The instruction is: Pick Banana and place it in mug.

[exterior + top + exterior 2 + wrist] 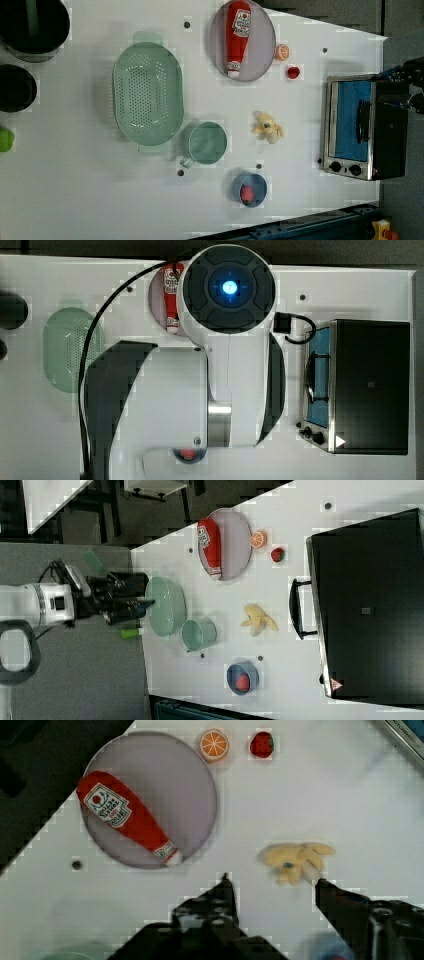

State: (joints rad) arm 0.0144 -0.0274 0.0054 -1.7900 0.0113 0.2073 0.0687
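Observation:
The banana point(269, 128), a peeled yellow plush toy, lies on the white table between the mug and the toaster oven; I also see the banana point(257, 619) from the right view. The mug point(206, 143) is a small round pale green cup standing upright beside the oval basket, a short way from the banana, and the mug point(198, 634) is empty. In the wrist view my gripper point(273, 880) is open, well above the table, with the banana point(297, 860) just beyond its black fingertips and nothing between them. My gripper point(142, 605) hangs high over the scene.
A green perforated basket point(147, 92) sits next to the mug. A grey plate point(260, 50) carries a ketchup bottle point(237, 37), with an orange slice point(282, 51) and strawberry point(293, 72) nearby. A blue bowl point(249, 190) and toaster oven point(362, 127) flank the banana.

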